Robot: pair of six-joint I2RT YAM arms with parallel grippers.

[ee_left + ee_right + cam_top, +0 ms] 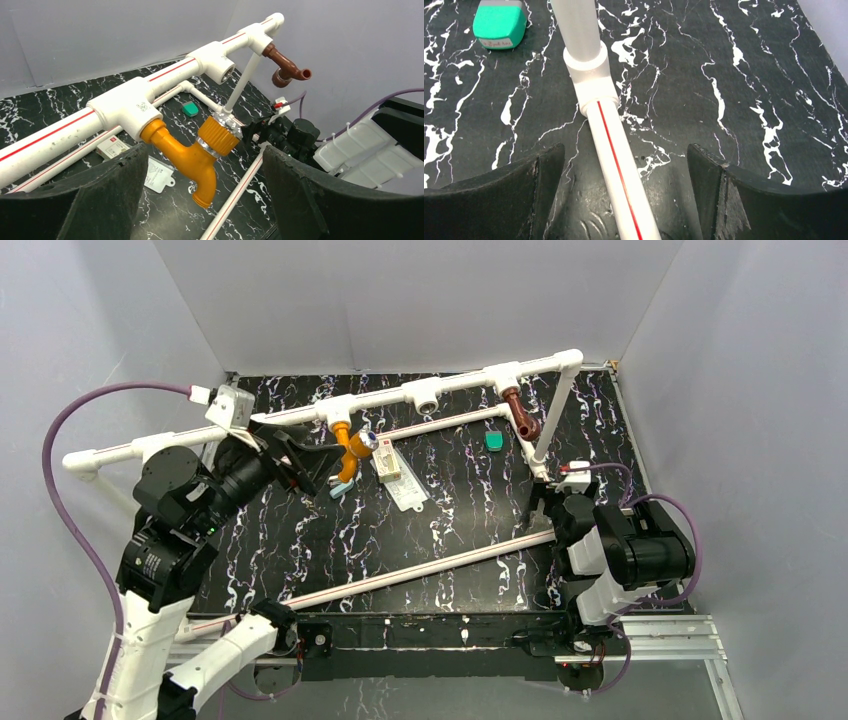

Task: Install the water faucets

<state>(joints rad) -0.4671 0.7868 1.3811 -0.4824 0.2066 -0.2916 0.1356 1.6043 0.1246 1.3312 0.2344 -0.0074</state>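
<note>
The orange faucet point(192, 152) sits with its neck in a white tee socket point(127, 107) of the pipe frame point(300, 415). Its spout points down, so the frame alone carries it. The left claw point(200, 165) stands wide apart, with this faucet just ahead of its fingertips, and touches nothing. I judge this is a position for letting go of the faucet or for one more turn; I cannot say which.

The brown faucet point(286, 67) is fixed in the socket near the far right corner of the frame, well apart from both claws. The middle socket point(222, 67) between the two faucets is empty.

The right claw point(625, 150) is also wide apart. It stands over the low pipe point(616, 150) just before the elbow point(589, 75) and grips nothing, perhaps to be ready to steady the frame. A green piece point(499, 22) lies on the table point(450, 540) nearby.

Both faucets look installed, so I think the task is near its end.
</note>
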